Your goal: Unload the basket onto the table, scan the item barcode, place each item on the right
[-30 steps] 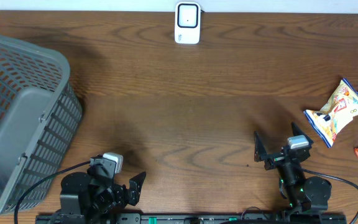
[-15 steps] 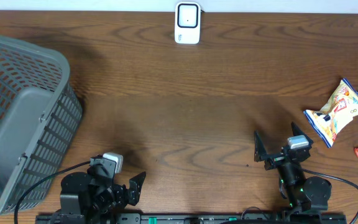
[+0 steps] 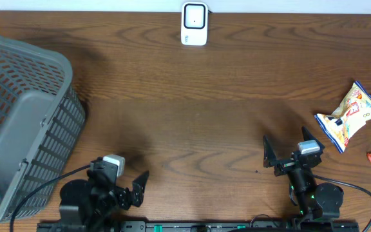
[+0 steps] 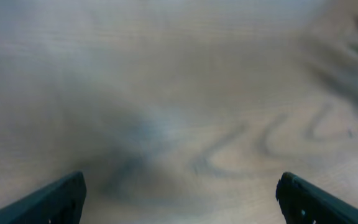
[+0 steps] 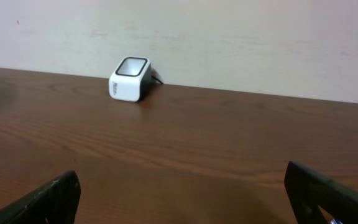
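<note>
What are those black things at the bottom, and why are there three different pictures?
They are two robot arms, the left arm and the right arm, sitting at a wooden table. One picture looks down from above. The other two come from small cameras on each arm's wrist, so you see the tips of its jaws. On the table lie a grey basket, a white scanner and some snack packets. Both pairs of jaws are open and hold nothing. The left wrist picture is blurry.
</note>
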{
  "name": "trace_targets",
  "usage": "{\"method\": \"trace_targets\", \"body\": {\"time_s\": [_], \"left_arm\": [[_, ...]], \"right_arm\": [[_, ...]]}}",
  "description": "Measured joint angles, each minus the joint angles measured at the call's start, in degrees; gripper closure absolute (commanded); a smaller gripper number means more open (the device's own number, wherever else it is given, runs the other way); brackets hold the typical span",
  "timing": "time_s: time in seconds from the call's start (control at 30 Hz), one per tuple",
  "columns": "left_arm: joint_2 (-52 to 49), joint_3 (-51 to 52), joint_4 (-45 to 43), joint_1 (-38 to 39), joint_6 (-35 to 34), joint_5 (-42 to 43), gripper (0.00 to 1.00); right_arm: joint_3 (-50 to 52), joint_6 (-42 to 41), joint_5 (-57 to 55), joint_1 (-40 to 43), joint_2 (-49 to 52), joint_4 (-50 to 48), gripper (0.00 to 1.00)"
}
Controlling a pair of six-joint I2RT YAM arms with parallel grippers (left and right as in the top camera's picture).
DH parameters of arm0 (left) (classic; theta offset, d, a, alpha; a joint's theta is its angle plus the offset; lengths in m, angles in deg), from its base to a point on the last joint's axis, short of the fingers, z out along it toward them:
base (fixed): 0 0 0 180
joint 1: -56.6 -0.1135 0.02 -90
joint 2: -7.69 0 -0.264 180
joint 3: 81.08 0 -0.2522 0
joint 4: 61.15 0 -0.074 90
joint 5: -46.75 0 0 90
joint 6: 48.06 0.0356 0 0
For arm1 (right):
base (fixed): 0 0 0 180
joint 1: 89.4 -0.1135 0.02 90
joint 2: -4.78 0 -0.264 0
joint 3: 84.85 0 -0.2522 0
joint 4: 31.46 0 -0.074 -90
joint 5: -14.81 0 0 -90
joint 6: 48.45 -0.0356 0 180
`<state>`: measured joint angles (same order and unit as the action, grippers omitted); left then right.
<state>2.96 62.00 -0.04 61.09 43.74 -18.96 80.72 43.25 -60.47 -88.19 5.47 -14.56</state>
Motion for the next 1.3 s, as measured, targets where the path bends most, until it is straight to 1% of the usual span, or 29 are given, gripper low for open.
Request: {"method": "trace_targets", "body": {"time_s": [0.1,0.3,0.43,0.6,0.77,1.03,1.3], "left_arm": [[2.8,0.0,-5.3,-0.6,0.1,-2.2,0.02],[4.2,2.3,-21.2,-1.8,0.2,-9.4,0.02],[4.3,8.6,-33.0,-1.8,0.2,-12.9,0.02],[4.2,17.0,-43.7,-1.8,0.2,-14.9,0.02],[4.1,21.8,-45.8,-1.8,0.2,-16.9,0.02],[4.1,21.7,-45.1,-1.8,-0.3,-20.7,0.02],[4.1,21.7,-45.1,-2.9,-2.1,-21.3,0.02]], "right_arm": [[0.0,0.0,0.0,0.0,0.0,0.0,0.01],[0.0,0.0,0.0,0.0,0.0,0.0,0.01],[0.0,0.0,0.0,0.0,0.0,0.0,0.01],[0.0,0.0,0.0,0.0,0.0,0.0,0.01],[0.0,0.0,0.0,0.0,0.0,0.0,0.01],[0.1,0.0,0.0,0.0,0.0,0.0,0.01],[0.1,0.0,0.0,0.0,0.0,0.0,0.01]]}}
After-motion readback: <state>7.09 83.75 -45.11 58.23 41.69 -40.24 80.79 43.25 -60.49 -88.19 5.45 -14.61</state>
